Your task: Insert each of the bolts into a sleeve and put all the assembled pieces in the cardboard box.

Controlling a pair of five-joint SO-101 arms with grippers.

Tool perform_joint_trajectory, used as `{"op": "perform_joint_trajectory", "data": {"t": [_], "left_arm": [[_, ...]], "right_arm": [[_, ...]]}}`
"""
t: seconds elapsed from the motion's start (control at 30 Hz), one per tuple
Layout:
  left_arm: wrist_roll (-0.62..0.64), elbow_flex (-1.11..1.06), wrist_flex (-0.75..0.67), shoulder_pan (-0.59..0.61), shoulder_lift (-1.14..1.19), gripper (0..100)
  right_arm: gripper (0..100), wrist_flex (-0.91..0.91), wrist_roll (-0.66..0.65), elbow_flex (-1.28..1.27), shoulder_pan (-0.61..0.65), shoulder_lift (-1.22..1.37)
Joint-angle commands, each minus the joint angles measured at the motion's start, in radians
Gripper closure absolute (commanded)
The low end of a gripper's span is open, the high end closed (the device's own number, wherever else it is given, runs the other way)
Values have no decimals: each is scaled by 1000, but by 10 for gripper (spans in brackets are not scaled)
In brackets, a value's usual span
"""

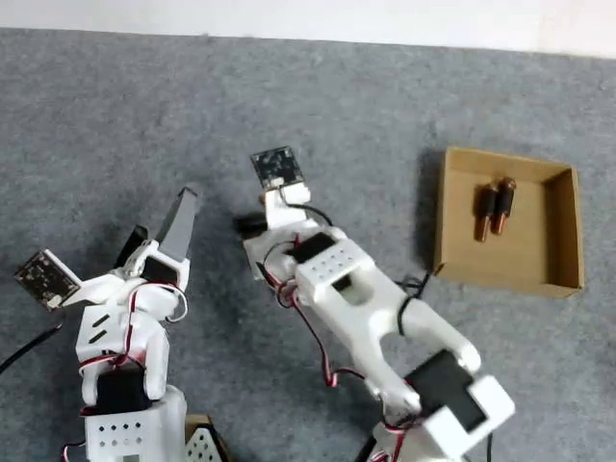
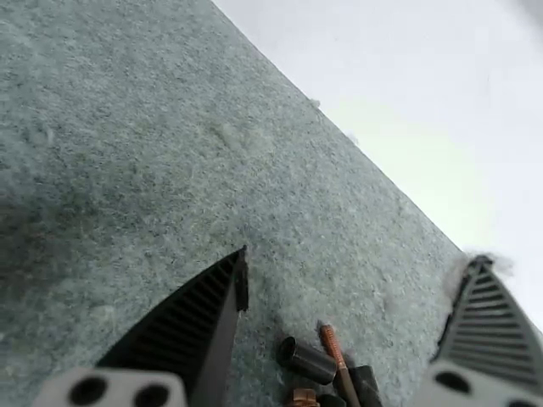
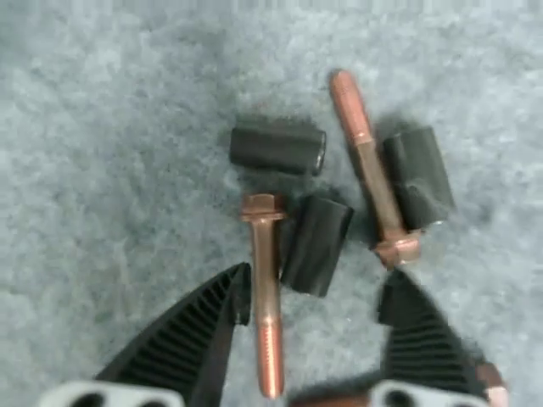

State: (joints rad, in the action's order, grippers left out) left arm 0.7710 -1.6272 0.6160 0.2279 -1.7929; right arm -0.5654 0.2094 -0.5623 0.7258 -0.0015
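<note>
Cardboard box [image 1: 527, 252] sits at the right side of the grey worktop [image 1: 115, 115]. Two assembled pieces [image 1: 486, 214] already lie in it side by side. Right claw [image 3: 316, 281] hangs over the loose parts, well apart from the box, spread wide and pinching nothing. Left claw [image 2: 361, 259] is also spread and empty, off to one side, with the parts just beyond it.

Loose on the worktop are three sleeves and three bolts. First sleeve [image 3: 278, 146] lies on its own, second sleeve [image 3: 316, 244] is just beside one bolt, and third sleeve [image 3: 420, 176] touches another. First bolt [image 3: 265, 288] lies between the right claw's tips, near one finger. Second bolt [image 3: 369, 161] is farther out. None of these is inserted.

Progress looks roughly half: two pieces are boxed, and three bolts are left to sleeve and drop in.
</note>
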Motion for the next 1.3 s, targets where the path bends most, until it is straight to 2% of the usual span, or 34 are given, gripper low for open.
{"op": "perform_joint_trajectory", "data": {"t": [0.0,0.67,0.83,1.27], "left_arm": [[-3,28,0,5,-25,639],[-5,28,2,5,-25,639],[-5,27,2,5,-25,639],[-5,27,3,4,-25,639]], "right_arm": [[902,-1,9,71,1,16],[903,-2,6,122,-47,156],[903,-59,8,124,-42,160],[903,-41,2,150,-79,170]]}}
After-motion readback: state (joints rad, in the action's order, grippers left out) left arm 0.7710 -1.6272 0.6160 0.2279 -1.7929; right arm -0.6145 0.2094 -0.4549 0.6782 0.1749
